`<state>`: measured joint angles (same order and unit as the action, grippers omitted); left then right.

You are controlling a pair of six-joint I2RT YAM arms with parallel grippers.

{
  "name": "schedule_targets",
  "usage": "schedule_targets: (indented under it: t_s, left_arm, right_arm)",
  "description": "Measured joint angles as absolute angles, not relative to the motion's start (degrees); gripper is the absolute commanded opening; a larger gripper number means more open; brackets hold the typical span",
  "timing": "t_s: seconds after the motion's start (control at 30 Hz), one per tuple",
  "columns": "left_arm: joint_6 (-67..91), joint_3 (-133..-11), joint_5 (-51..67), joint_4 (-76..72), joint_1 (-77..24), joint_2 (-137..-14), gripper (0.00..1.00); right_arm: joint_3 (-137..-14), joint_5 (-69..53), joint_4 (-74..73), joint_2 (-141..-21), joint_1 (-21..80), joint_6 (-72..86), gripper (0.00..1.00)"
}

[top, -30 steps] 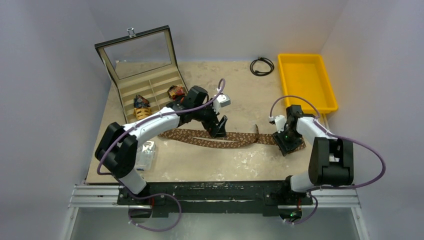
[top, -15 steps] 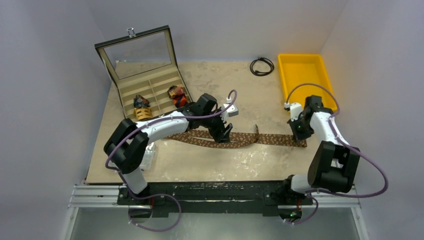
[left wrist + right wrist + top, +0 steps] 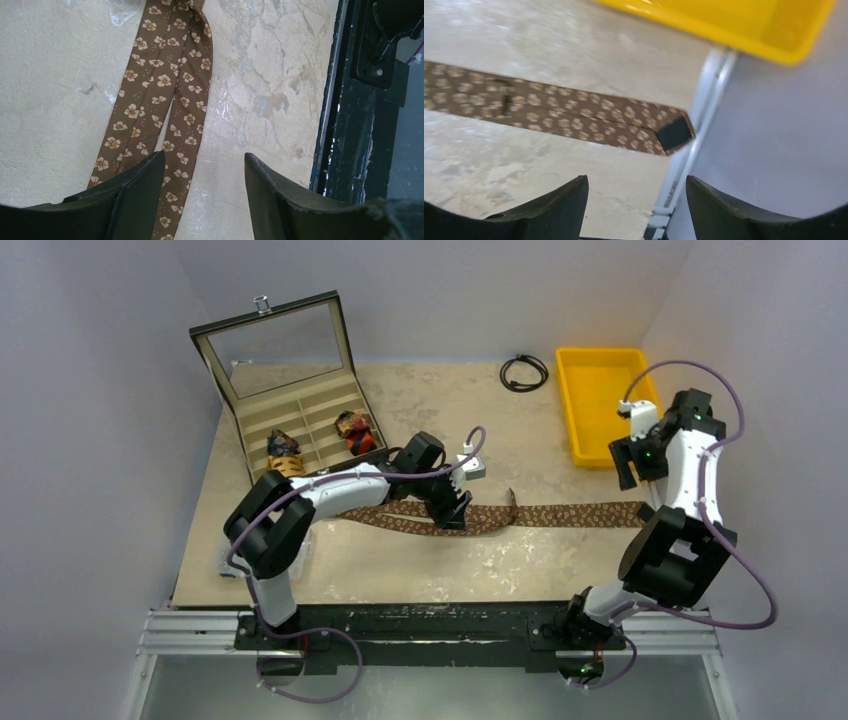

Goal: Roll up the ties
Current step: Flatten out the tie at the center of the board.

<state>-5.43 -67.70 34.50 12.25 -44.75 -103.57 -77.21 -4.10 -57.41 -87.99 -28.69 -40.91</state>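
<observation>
A brown tie with small light flowers [image 3: 560, 513] lies stretched across the table, folded double at its left part, with a raised fold near the middle. It also shows in the left wrist view [image 3: 165, 100] and the right wrist view [image 3: 549, 112], where its wide end reaches the table's right edge. My left gripper [image 3: 452, 508] is open and empty, low over the tie's folded part. My right gripper [image 3: 632, 472] is open and empty, raised near the table's right edge, above the tie's wide end. Four rolled ties [image 3: 284, 454] [image 3: 353, 430] sit in the open box.
An open compartment box [image 3: 300, 405] with a glass lid stands at the back left. A yellow tray [image 3: 610, 405] is at the back right, also in the right wrist view [image 3: 734, 25]. A black cable loop [image 3: 524, 371] lies behind. A clear packet [image 3: 300, 545] lies under the left arm.
My right gripper let go of the tie's wide end and rose back toward the yellow tray. The tie now lies straighter to the right. My left gripper shifted slightly right along the tie.
</observation>
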Motion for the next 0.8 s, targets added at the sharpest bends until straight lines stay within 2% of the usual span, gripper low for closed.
schedule_targets:
  t_s: [0.27,0.43,0.63,0.8]
  left_arm:
    - [-6.5,-63.0,37.5,7.6,-44.4,-103.3,0.60]
    - [-7.4,-57.1,40.4,5.3,-42.3,-98.3,0.62]
    - [-21.6,-48.4,39.5,6.0,-42.1,-90.0,0.60]
    - [-32.7,-47.0,36.6,8.9,-42.8,-88.6,0.59]
  right_arm:
    - [-77.2,-18.8,-60.8,-87.8,-12.4,-46.9,0.71]
    - [-74.8,-24.4,-60.4,-90.1,-4.3,-53.7,0.70]
    - [-74.7,-27.8,-57.4,-95.7,2.6,-62.3,0.70]
    - [-74.7,-28.1,-56.1,-98.9,7.2,-66.7,0.70]
